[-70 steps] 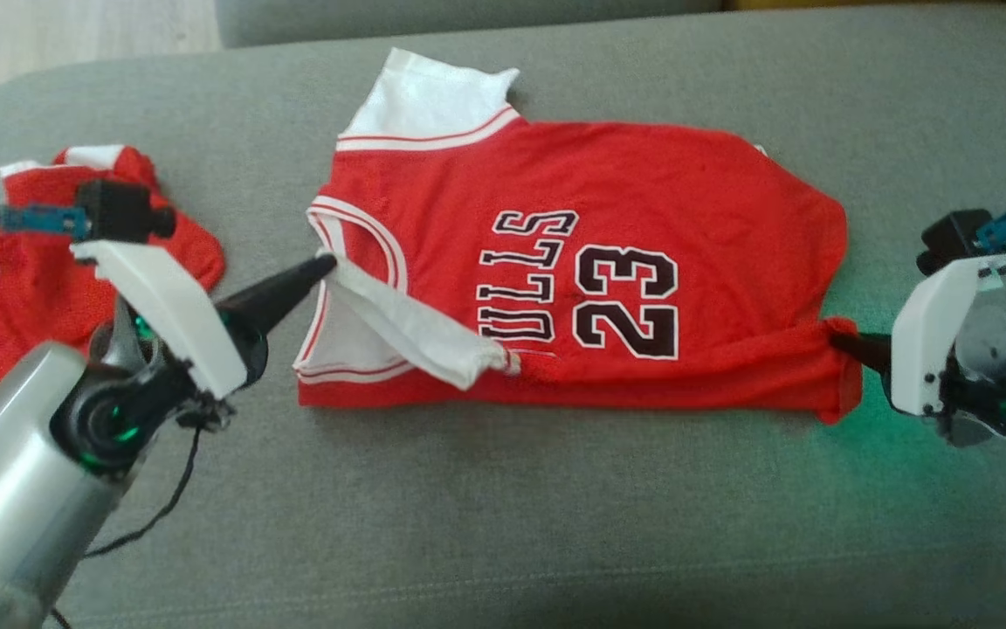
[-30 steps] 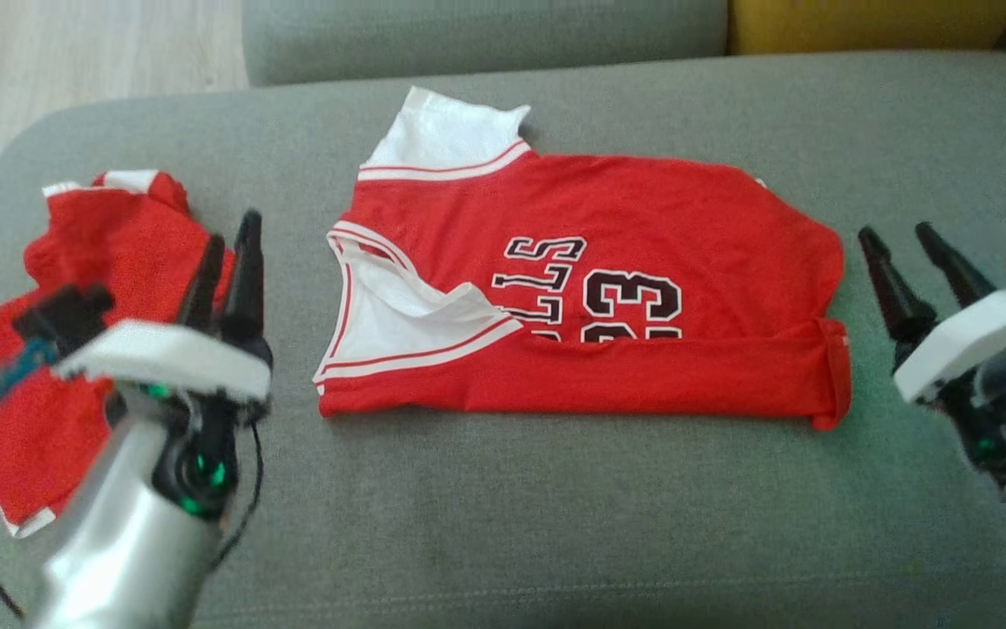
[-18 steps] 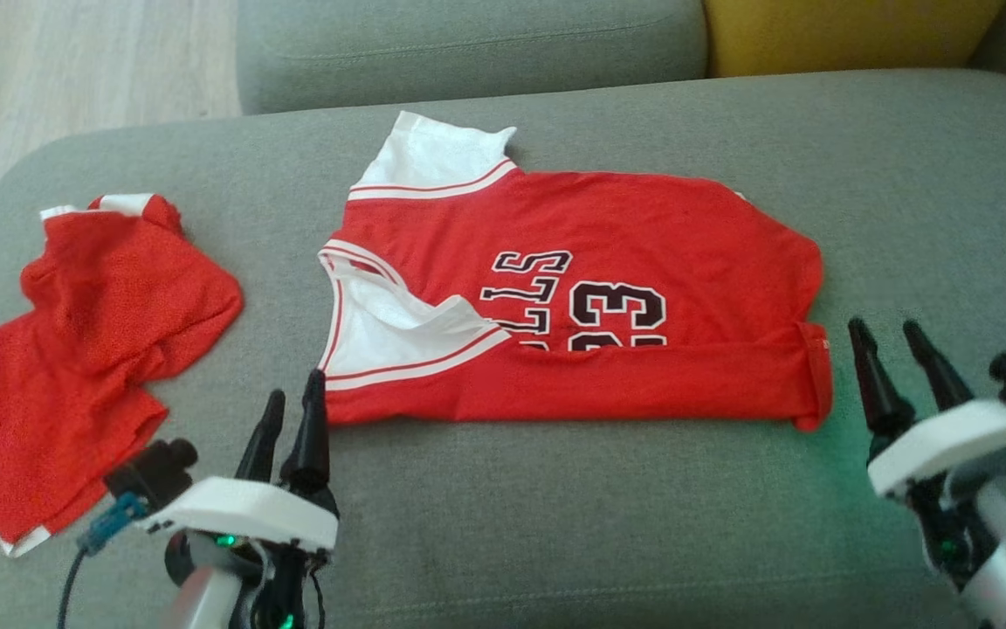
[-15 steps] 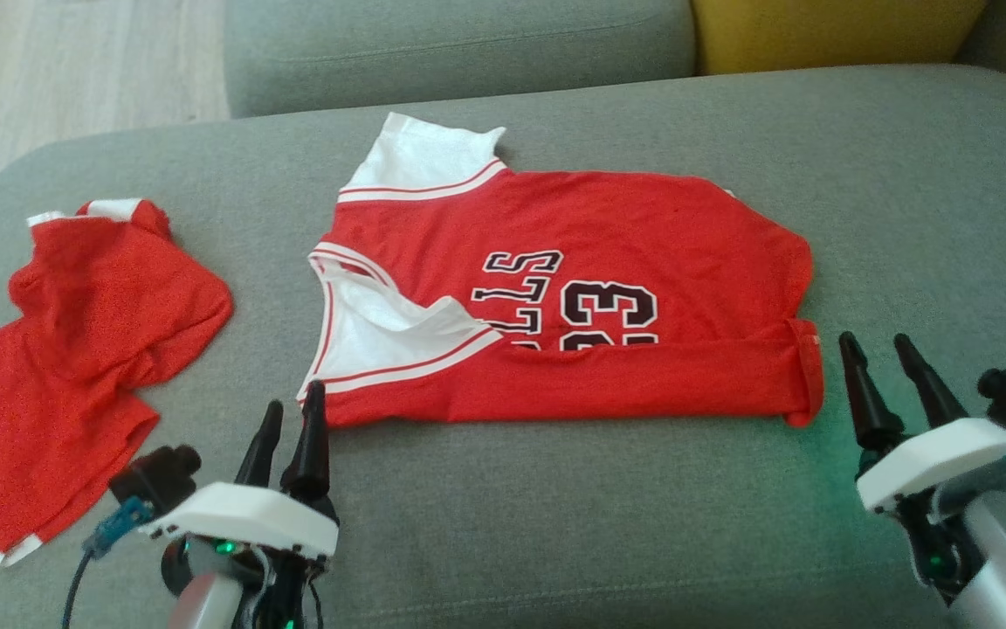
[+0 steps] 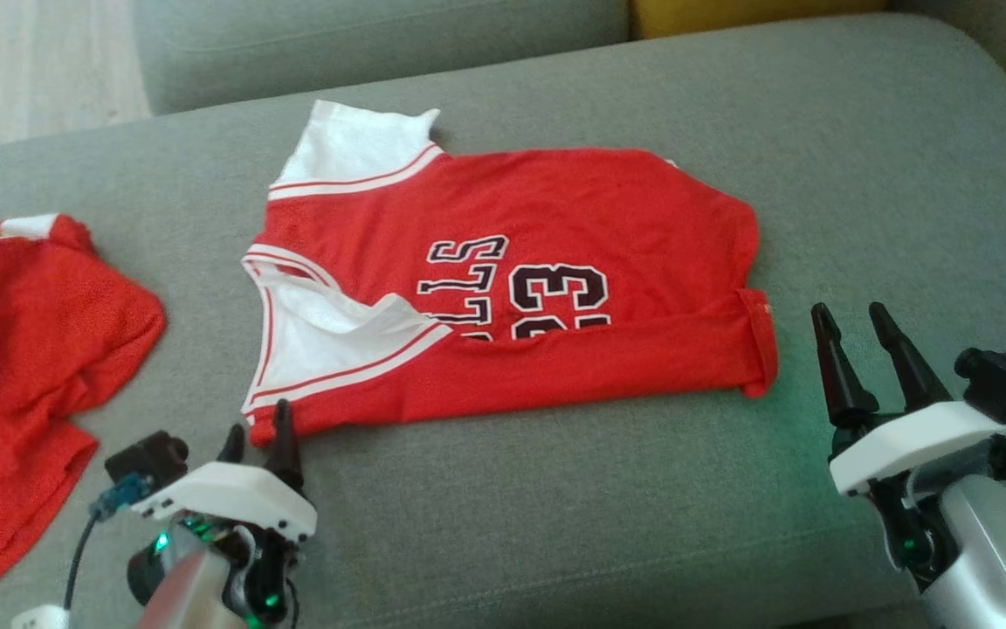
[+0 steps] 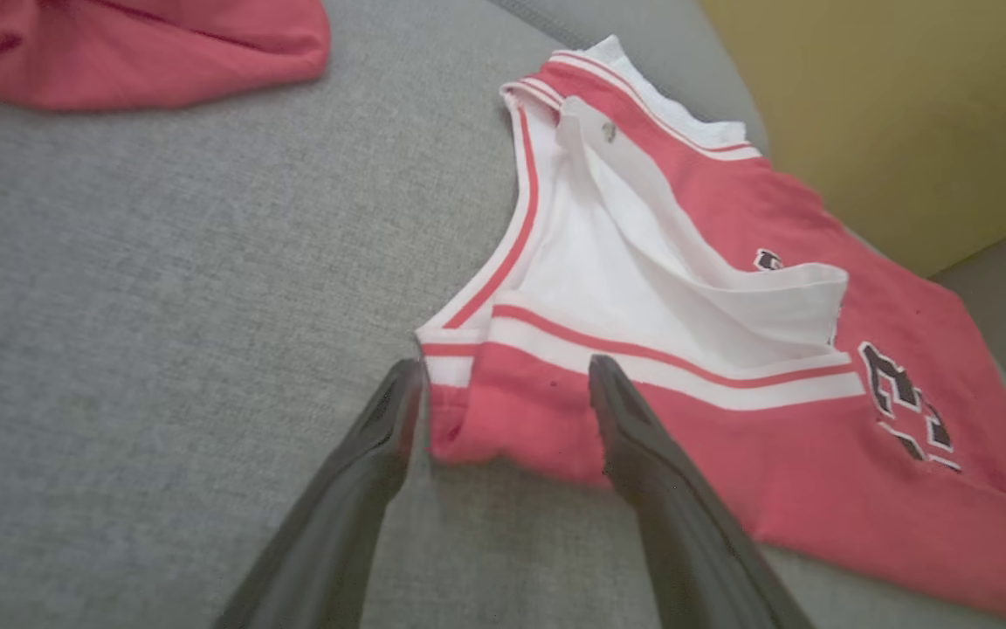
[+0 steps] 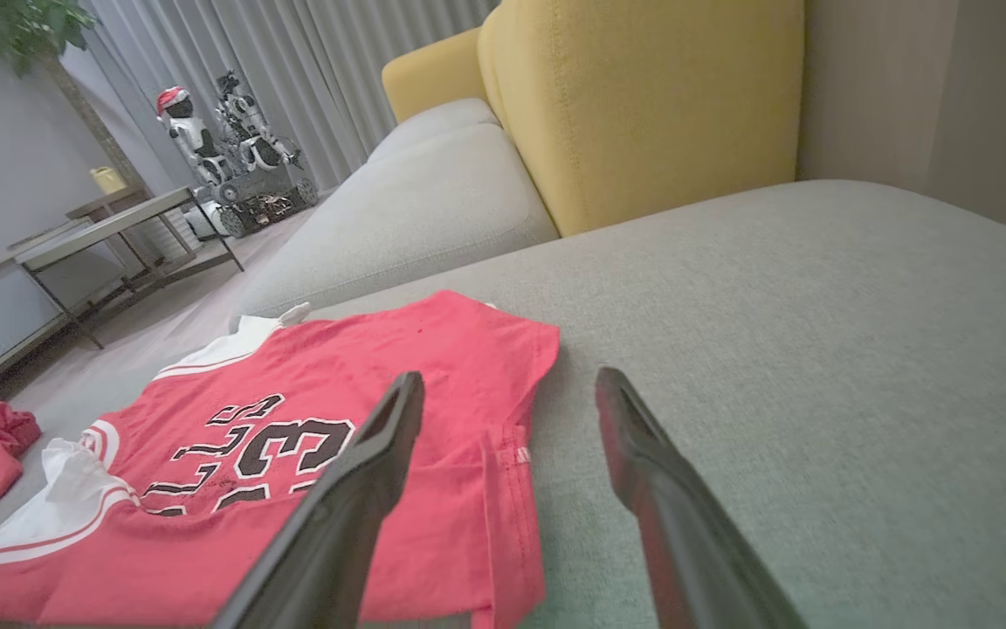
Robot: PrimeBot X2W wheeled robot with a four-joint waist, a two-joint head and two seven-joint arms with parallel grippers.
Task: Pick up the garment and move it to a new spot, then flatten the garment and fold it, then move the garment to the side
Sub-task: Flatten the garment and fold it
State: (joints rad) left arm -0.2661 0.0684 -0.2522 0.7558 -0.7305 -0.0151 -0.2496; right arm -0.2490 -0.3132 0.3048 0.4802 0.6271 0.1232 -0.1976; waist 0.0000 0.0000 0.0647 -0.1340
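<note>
The red jersey [image 5: 512, 288] lay flat mid-seat on the grey sofa [image 5: 555, 524], its near edge folded once, and with the left gripper [image 5: 257, 432] at its near-left corner and the right gripper [image 5: 850, 316] beside its hem both gaping empty, further folds and the move aside apparently remained.

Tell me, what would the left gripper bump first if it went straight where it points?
Probably the near corner of the red jersey, which sits between the tips of the open left gripper; how high it is above the cloth is unclear.

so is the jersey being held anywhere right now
Nothing is held. Left jaws stand open at the shoulder corner of the jersey; right jaws stand open beside its hem.
</note>
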